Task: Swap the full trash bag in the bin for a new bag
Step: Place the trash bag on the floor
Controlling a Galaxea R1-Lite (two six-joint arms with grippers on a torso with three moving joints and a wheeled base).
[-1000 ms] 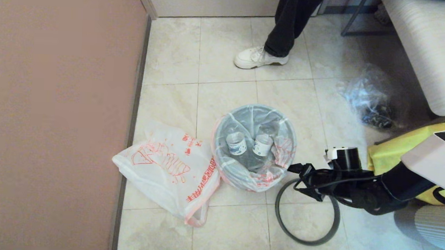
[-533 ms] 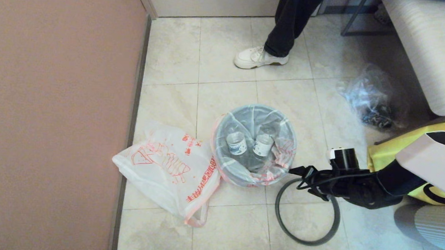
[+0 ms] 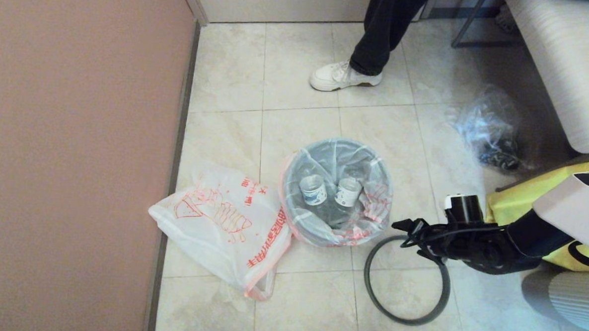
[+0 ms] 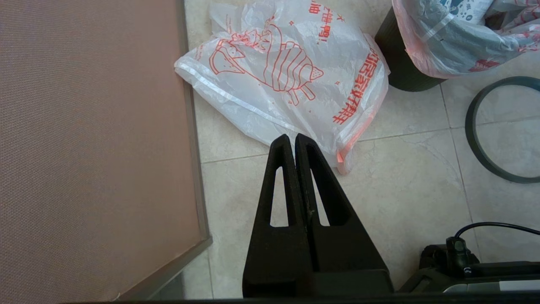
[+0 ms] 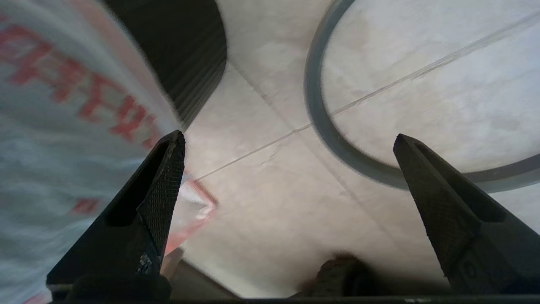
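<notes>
The dark grey bin (image 3: 292, 212) stands on the tiled floor, lined with the full trash bag (image 3: 372, 208), whose edge folds over the bin's lip. Two white-labelled bottles (image 3: 313, 189) stand inside. Its dark grey ring rim (image 3: 367, 280) lies apart on the floor to the bin's right. The new bag (image 3: 222, 222) lies flat to the bin's left. My right gripper (image 3: 408, 235) is open, low beside the bin's right side over the ring, holding nothing; its wrist view shows the full trash bag (image 5: 63, 126), the bin wall (image 5: 190, 50) and the ring (image 5: 333, 139). My left gripper (image 4: 293, 137) is shut and empty, held back from the new bag (image 4: 287, 80).
A pink-brown wall (image 3: 76, 151) runs along the left, close to the new bag. A person's leg and white shoe (image 3: 338, 75) stand behind the bin. A clear plastic bag (image 3: 490, 127), a yellow fabric bag (image 3: 516, 205) and a pale bench (image 3: 567, 63) lie to the right.
My right gripper has drawn back to the right, away from the bin's lip, and now sits over the ring. The bag's folded edge hangs slightly less low.
</notes>
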